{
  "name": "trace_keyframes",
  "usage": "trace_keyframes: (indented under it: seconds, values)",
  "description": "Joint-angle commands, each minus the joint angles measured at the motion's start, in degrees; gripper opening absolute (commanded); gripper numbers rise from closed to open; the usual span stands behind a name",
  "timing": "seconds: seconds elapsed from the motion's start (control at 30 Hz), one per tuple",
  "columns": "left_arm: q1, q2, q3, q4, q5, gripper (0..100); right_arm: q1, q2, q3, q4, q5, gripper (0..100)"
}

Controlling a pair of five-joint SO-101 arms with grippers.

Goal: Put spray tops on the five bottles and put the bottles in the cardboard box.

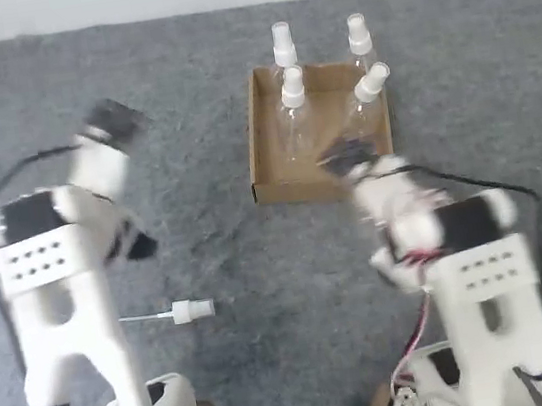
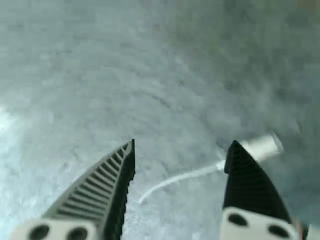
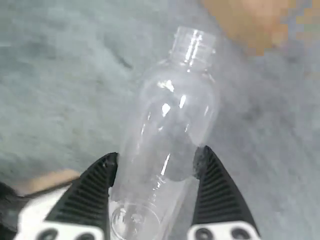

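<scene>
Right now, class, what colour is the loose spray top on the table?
The spray top is white, seen best in the high view.

White arms (image 1: 57,294), black ribbed left pincer (image 2: 182,144)

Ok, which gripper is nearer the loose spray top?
Left. The left gripper hangs open close above the spray top. The right gripper is across the table by the box, shut on a bottle.
</scene>
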Motion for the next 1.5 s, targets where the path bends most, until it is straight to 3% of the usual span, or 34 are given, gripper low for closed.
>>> trace_keyframes:
  seconds: [0.0, 0.1, 0.3, 0.53, 0.87, 1.1, 1.23, 1.47]
  values:
    - [5.19, -0.62, 6.11, 1.23, -10.46, 26, 20.53, 0.57, -0.62, -3.3, 10.46, 0.6]
    - [9.58, -0.18, 12.0, -2.11, -12.04, 25, 32.57, 6.46, -0.53, -9.1, 16.7, 0.6]
    - [14.24, -0.09, 21.49, -10.9, -15.47, 25, 41.89, 22.55, -0.53, -21.49, 20.75, 0.6]
    - [13.27, 0.0, 26.95, -17.76, -19.16, 25, 42.86, 31.52, -0.62, -28.44, 25.85, 0.6]
    - [13.1, 0.0, 32.04, -24.97, -19.34, 25, 43.56, 39.43, -0.62, -37.49, 22.42, 0.6]
    - [13.27, 0.09, 32.84, -28.22, -14.33, 25, 43.56, 40.84, -0.62, -39.25, 20.22, 0.6]
    - [13.45, 0.09, 33.27, -29.45, -10.29, 19, 43.56, 41.19, -0.62, -38.81, 20.22, 0.7]
    - [13.1, 0.09, 28.0, -29.54, 6.15, 19, 43.56, 41.19, -0.35, -36.53, 20.13, 0.7]
